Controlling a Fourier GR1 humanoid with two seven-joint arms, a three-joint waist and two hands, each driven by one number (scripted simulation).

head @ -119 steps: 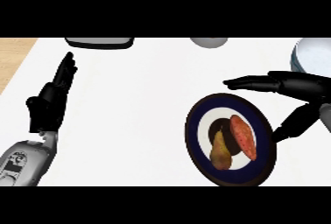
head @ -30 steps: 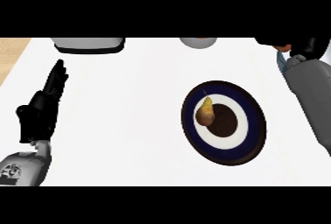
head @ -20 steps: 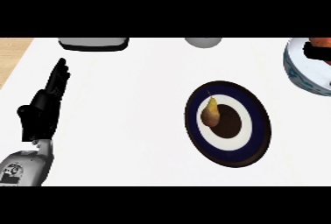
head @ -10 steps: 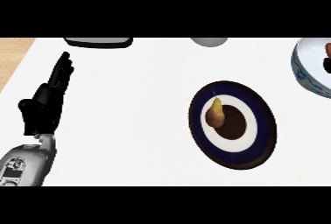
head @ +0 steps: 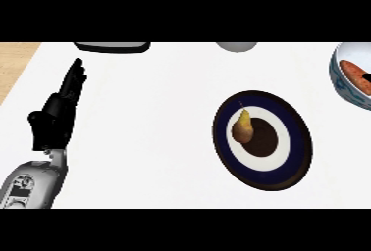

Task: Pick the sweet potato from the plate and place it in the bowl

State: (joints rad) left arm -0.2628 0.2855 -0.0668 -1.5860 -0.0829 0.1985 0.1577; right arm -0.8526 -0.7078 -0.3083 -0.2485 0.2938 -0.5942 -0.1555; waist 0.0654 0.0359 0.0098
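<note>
My left hand [head: 56, 110] shows at the left side of the frame, palm on edge, fingers straight and pressed together pointing toward the top; it holds nothing and touches nothing but air above the white counter [head: 145, 122]. One grey forearm [head: 29, 184] leads down from it to the lower left corner. My right hand shows nowhere, except perhaps as a small dark shape at the right edge over the bowl, too little to say what it is.

I count one plate [head: 299, 147], dark blue at the rim with a white ring and a dark centre, lying right of the middle. One pear [head: 243, 128] lies on it, toward its left side, stem pointing up the frame. One bowl [head: 346, 88] sits at the upper right, cut off by the edge and well apart from the plate. The one sweet potato [head: 353, 70], reddish orange, lies inside that bowl.

Along the top edge are two more things: one dark flat object [head: 112, 47] at upper left and one pale grey rounded object [head: 236, 46] near the upper middle, both only partly seen.
</note>
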